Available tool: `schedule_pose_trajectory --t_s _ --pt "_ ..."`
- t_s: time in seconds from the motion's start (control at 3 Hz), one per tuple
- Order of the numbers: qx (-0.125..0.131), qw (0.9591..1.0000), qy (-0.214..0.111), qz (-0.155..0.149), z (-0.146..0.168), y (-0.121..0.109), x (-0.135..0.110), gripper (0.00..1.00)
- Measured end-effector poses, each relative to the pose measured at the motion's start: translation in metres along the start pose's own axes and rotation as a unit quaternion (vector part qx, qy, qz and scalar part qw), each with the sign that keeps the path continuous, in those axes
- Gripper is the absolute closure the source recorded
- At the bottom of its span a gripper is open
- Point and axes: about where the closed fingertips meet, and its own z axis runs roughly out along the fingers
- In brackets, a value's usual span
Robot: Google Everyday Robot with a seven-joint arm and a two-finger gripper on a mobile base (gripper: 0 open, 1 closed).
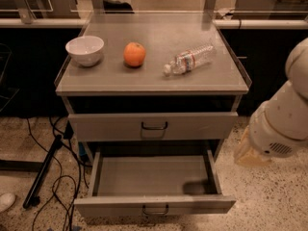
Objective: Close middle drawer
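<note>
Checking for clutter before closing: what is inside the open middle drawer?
The middle drawer has a bare grey floor, only a shadow near its right front. Its rear is hidden under the upper drawer. The gripper hangs right of the cabinet, outside the drawer.

On the cabinet top (154, 83), left to right: 1 white bowl (84, 49), 1 orange (134, 54), 1 plastic water bottle (188, 59) lying flat. Black cables (71, 201) on floor.
</note>
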Motion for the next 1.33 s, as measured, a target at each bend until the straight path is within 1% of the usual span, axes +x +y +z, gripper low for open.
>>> schedule_pose_trajectory --t_s 0.33,0.67,1.0,1.33 --pt "-0.030 0.9994 0.010 0.010 0.039 0.021 0.000 1.00" --pt "-0.053 0.9982 0.025 0.015 0.082 0.032 -0.001 1.00" --pt "-0.078 0.9958 0.043 0.021 0.130 0.038 0.000 1.00" --pt "-0.078 0.9958 0.043 0.021 0.130 0.038 0.000 1.00"
